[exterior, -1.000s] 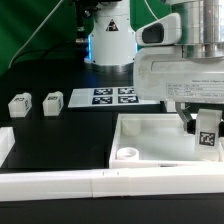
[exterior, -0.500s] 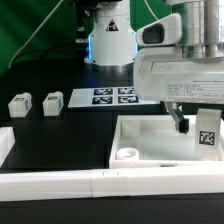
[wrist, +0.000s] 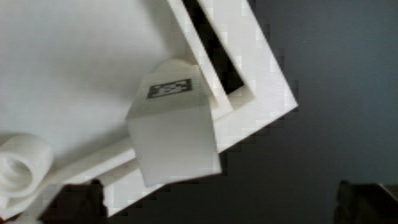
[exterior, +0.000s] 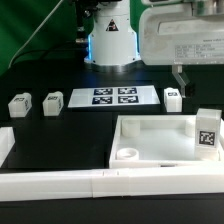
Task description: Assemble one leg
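leg [exterior: 207,133] is standing upright in the corner of the big white tray panel [exterior: 150,140] on the exterior view's right, tag face toward the camera, and nothing is holding it. gripper [exterior: 180,72] is lifted above it, further back, fingers spread apart with nothing between them. wrist view looks straight down on the same leg [wrist: 175,125] sitting in the panel's corner [wrist: 249,70], with the dark fingertips [wrist: 75,203] just poking in at the frame edge. another leg [exterior: 173,99] sits on the black table just behind the tray's far rim, and two more legs [exterior: 19,103] [exterior: 52,102] rest side by side over on the exterior view's left. marker board [exterior: 113,96] lies flat in the middle, behind the tray. tray also has a round socket [exterior: 126,155] at its near corner on the exterior view's left.
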Available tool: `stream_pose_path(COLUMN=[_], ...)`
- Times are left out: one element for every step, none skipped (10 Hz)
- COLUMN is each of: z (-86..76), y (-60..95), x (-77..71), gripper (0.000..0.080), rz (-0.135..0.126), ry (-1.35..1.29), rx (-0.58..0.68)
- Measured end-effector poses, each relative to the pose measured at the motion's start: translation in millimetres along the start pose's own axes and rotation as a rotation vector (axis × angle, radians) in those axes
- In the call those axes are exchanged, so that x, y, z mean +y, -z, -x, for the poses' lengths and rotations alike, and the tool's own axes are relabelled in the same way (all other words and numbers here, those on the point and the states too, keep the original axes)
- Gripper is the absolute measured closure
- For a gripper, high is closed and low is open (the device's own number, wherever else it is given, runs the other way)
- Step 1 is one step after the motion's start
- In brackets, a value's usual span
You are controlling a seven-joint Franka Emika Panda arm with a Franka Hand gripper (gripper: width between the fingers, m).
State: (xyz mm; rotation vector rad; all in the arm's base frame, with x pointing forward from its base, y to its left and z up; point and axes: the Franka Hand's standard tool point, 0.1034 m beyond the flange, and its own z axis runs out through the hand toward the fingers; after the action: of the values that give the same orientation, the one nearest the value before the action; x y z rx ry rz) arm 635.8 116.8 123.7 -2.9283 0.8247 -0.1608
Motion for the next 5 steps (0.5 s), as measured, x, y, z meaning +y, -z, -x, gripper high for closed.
stream_pose_path(z=[1.1, 0.8, 0.9, 0.9, 1.0], y=[-1.9, -2.0, -2.3, -2.4, -2.4], x=[-0.3, 0.1, 0.1, 0.2, 0.2], gripper=[0.015, 0.015, 0.015, 0.015, 0.015], rz=[0.001, 0.001, 0.002, 0.002, 0.002], ry=[0.001, 0.001, 0.001, 0.001, 0.001], rx=[0.0, 0.0, -0.001, -0.001, -0.001])
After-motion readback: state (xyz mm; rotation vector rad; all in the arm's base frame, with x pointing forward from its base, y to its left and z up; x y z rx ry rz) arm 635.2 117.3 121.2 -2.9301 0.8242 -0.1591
